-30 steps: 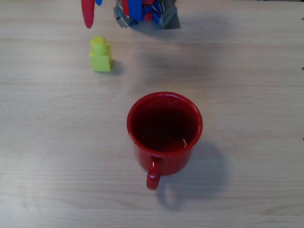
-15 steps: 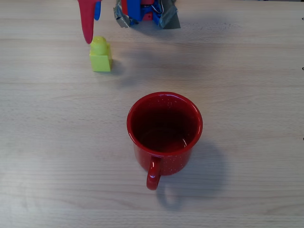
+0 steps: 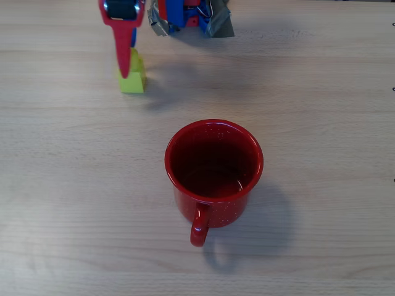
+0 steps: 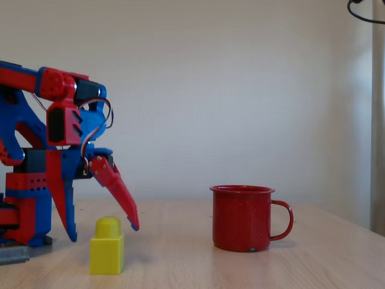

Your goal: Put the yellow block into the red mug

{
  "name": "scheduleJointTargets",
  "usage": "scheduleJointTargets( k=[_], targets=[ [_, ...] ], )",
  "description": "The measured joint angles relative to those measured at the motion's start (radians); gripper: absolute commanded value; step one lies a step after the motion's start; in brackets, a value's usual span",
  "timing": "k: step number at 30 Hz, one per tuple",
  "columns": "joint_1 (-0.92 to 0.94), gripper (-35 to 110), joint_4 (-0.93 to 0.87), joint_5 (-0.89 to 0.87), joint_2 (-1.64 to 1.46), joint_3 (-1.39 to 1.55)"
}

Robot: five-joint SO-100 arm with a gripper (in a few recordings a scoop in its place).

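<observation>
Yellow block (image 4: 107,245) sat on the wooden bench (image 3: 321,92), well apart from the red mug (image 3: 213,171). Above it, the pincer (image 4: 103,233) was spread wide, holding nothing. It looked light, hard and smooth; squeezing its flat sides seemed best.

Probably an office or a small lab room: pale wood-grain bench (image 4: 252,271), plain white textured wall (image 4: 240,90) behind, light curtain (image 4: 378,120) at the right edge, black cable (image 4: 364,15) hanging in the top corner.
</observation>
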State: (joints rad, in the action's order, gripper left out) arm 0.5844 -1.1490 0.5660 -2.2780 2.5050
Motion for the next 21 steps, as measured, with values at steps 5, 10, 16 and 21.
scheduleJointTargets(
  k=[5, 10, 16, 21],
  targets=[
    [-0.014, 36, 0.052, -0.003, 0.000, 0.040],
    [-0.032, 4, 0.083, -0.015, -0.002, 0.063],
    [-0.038, 0, 0.123, -0.029, -0.002, 0.069],
    [-0.040, 0, 0.110, -0.115, 0.014, 0.052]
  ],
)
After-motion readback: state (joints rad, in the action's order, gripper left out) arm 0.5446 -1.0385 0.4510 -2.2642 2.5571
